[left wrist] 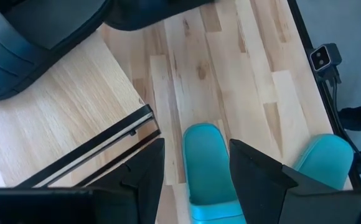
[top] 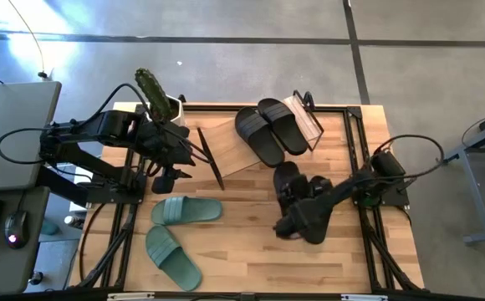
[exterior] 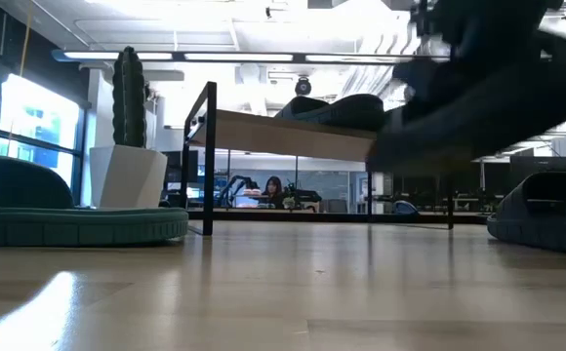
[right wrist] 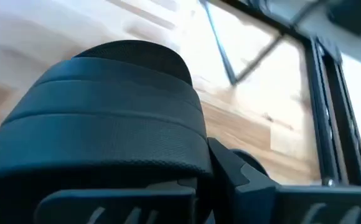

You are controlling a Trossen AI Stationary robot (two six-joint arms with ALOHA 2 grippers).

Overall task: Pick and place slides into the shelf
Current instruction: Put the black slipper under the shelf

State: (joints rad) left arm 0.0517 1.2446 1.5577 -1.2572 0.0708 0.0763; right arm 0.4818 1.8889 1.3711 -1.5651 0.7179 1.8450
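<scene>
Right wrist view: fingers apparently clamping black slide.

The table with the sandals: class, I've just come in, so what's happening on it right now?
The right end effector is shut on a black slide and, in the low view, holds it clear of the table. Another black slide lies beside it. Two black slides already sit on the shelf. Two green slides wait on the table's left side. The left end effector hangs open between the shelf and the green slides, holding nothing.
</scene>
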